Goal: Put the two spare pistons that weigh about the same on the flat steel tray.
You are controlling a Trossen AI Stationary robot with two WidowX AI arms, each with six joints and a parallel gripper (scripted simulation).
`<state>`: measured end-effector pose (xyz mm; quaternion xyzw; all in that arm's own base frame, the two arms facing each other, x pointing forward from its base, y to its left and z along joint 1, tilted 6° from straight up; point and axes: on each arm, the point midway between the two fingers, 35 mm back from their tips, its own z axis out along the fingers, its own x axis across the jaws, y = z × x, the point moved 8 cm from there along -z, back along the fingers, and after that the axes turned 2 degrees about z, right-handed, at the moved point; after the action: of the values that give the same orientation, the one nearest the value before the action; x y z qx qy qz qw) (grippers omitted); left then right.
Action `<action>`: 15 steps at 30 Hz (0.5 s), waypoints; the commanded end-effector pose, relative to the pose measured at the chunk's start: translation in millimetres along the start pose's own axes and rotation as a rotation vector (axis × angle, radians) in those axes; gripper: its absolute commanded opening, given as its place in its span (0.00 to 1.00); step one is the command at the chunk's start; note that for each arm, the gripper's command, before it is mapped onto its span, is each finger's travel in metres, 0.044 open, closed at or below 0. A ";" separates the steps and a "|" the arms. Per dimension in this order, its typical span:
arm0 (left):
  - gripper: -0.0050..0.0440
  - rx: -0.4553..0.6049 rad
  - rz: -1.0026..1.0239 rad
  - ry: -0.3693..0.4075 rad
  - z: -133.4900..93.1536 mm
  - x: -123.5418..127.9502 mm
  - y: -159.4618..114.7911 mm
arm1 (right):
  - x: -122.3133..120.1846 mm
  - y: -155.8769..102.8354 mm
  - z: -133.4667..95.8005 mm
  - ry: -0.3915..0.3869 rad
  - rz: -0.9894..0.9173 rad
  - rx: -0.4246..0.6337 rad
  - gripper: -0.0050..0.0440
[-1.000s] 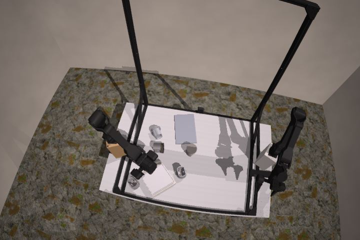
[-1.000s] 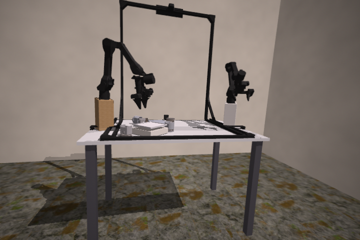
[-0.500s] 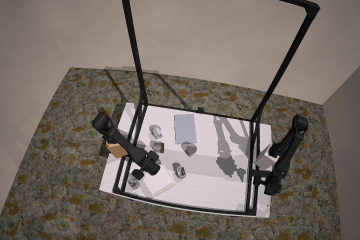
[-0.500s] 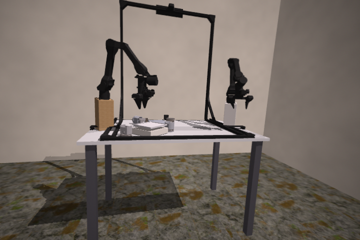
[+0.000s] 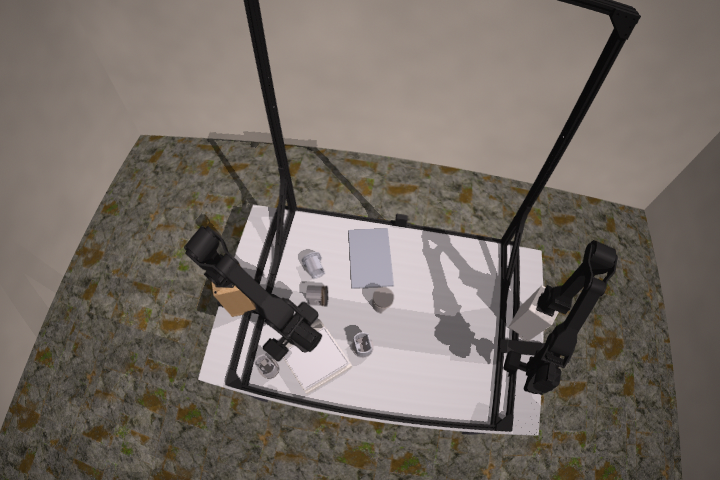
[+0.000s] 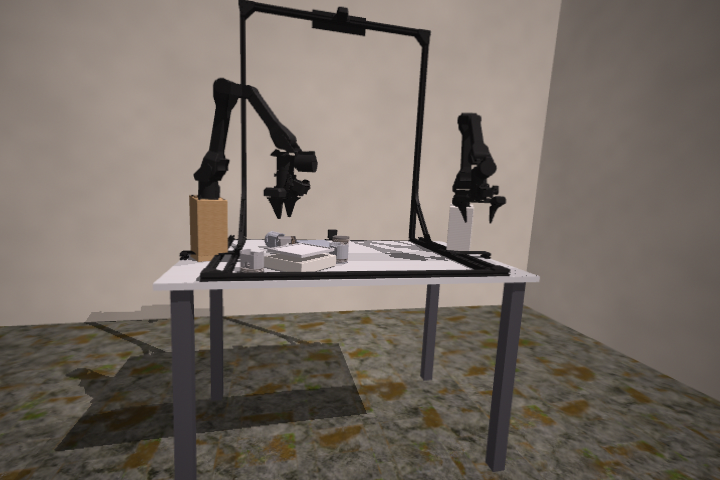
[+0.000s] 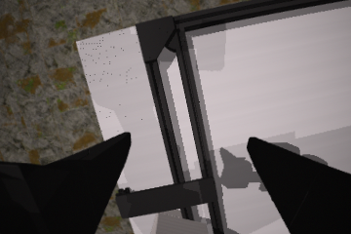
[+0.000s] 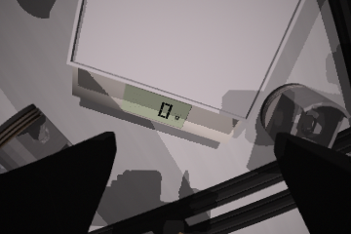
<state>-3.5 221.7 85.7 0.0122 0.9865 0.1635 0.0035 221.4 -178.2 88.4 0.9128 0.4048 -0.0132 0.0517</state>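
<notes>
Top view: hovering above the scale (image 5: 321,365) (image 6: 299,255) (image 8: 183,54) with the right hand (image 5: 290,333) (image 6: 284,216) (image 8: 195,141), fingers apart and empty.

Right by the lower-left corner of the counter (image 5: 429,390) (image 6: 372,270), near a piston (image 5: 267,367) (image 6: 252,259) (image 8: 305,117); reading 0 on the display (image 8: 157,106). Farther up, past a lying piston (image 5: 317,294) (image 6: 287,240) (image 8: 18,129), to the flat steel tray (image 5: 370,257) (image 6: 315,243), near the upper edge, bearing nothing. Seemingly little done: weighing, matching and placing two left. Tight between scale and left edge; roomier toward the right edge. Too unclear to tell contact between tray and nearest piston (image 5: 382,298) (image 6: 340,240). Over the lower-right corner, waiting with the left hand (image 5: 533,362) (image 6: 478,221) (image 7: 190,139) spread wide, empty.
</notes>
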 end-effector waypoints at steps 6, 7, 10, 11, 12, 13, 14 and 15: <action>1.00 0.067 -0.002 -0.008 0.3 0.4 8.2 | -28.6 -5.2 0.7 -0.004 0.155 0.001 0.87; 1.00 0.077 -0.002 -0.008 0.3 0.4 9.0 | -33.5 -6.0 0.7 -0.004 0.181 0.001 0.87; 1.00 0.107 -0.002 -0.010 0.5 0.6 11.4 | -48.3 -8.5 0.7 -0.004 0.261 0.001 0.87; 1.00 0.117 -0.002 -0.011 0.6 0.7 12.2 | -53.3 -9.3 0.7 -0.004 0.288 0.001 0.87; 1.00 0.127 -0.002 -0.012 0.7 0.7 13.0 | -58.2 -10.2 0.7 -0.004 0.315 0.001 0.87; 1.00 0.137 -0.002 -0.012 0.8 0.8 13.8 | -63.1 -11.0 0.7 -0.004 0.341 0.001 0.87; 1.00 0.147 -0.002 -0.013 1.0 0.8 14.6 | -68.1 -11.8 0.8 -0.004 0.368 0.000 0.87; 1.00 0.157 -0.002 -0.014 1.1 0.9 15.4 | -73.0 -12.6 0.8 -0.004 0.395 0.000 0.87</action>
<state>-3.9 231.9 88.8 0.0110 0.9949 0.0999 0.0074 176.0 -216.5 91.5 0.9646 0.2577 -0.0078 0.0555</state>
